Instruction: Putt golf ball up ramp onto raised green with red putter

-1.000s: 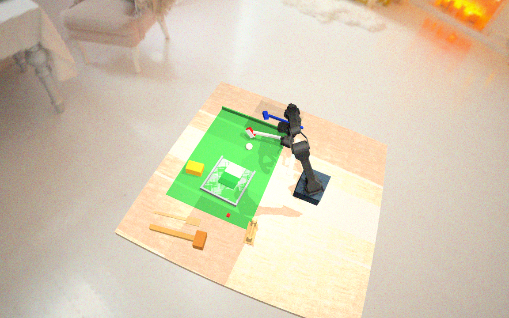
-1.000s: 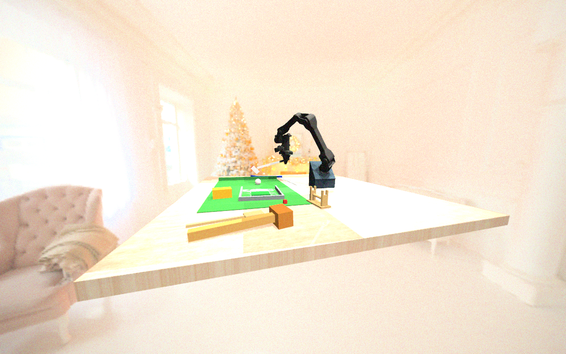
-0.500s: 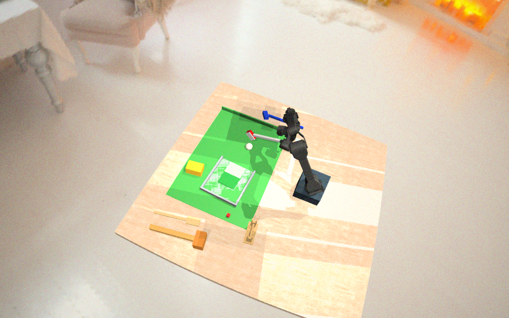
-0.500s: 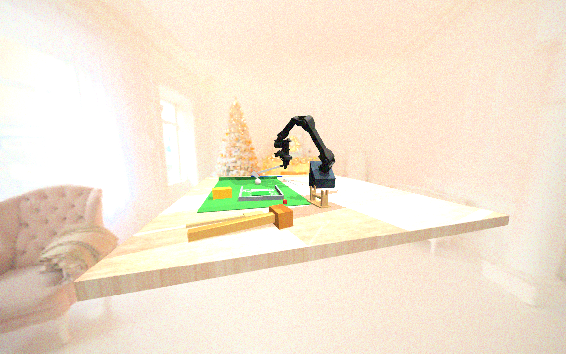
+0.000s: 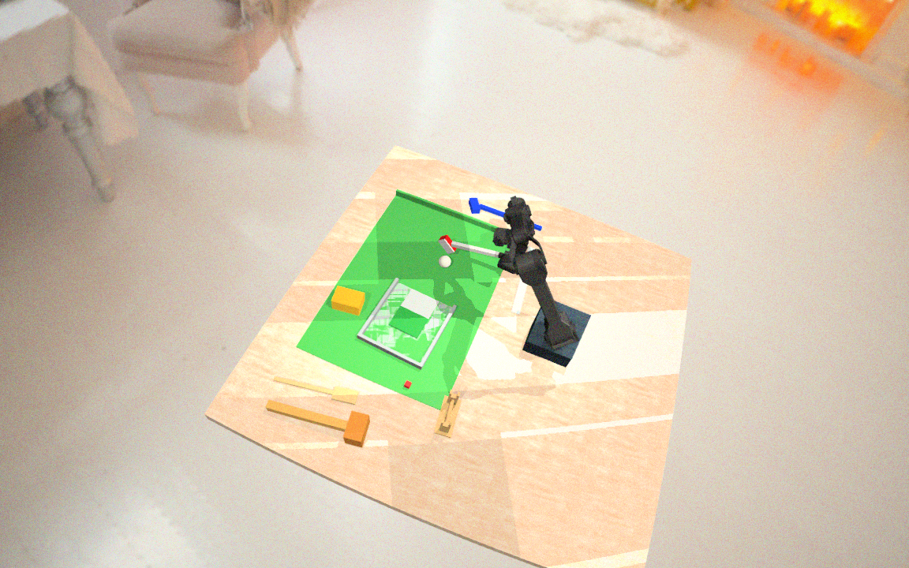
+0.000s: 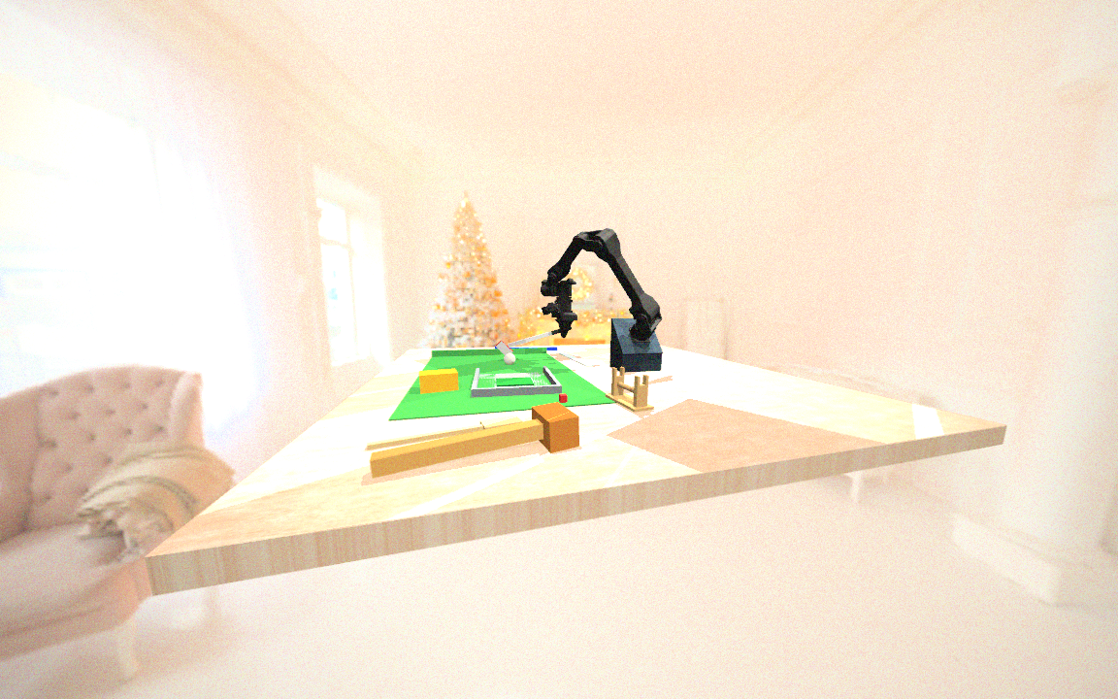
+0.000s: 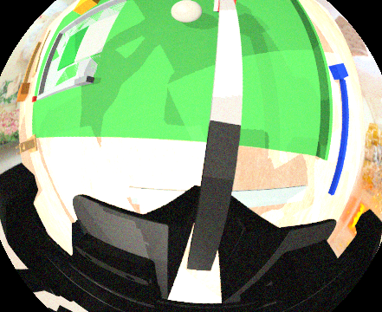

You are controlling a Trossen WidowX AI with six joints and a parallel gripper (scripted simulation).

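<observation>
My gripper (image 5: 503,259) (image 6: 563,332) (image 7: 208,192) is shut on the dark handle of the red putter (image 5: 474,248) (image 6: 535,337) (image 7: 227,65). Its pale shaft slopes down to the red and white head, low over the green mat (image 5: 401,226). The white golf ball (image 5: 445,261) (image 6: 509,357) (image 7: 186,11) rests on the mat close beside the head, on the side towards the ramp; I cannot tell whether they touch. The pale ramp (image 5: 418,304) leads to the raised green (image 5: 409,325) (image 7: 71,51) inside grey walls. In the wrist view the putter head is mostly cut off.
A blue putter (image 5: 491,210) (image 7: 345,130) lies beyond the mat's raised edge. A yellow block (image 5: 348,300) (image 6: 439,381) stands beside the walled green. A small red cube (image 5: 407,385), a wooden stand (image 5: 443,427) and an orange-headed mallet (image 5: 356,428) (image 6: 555,427) are at the near end.
</observation>
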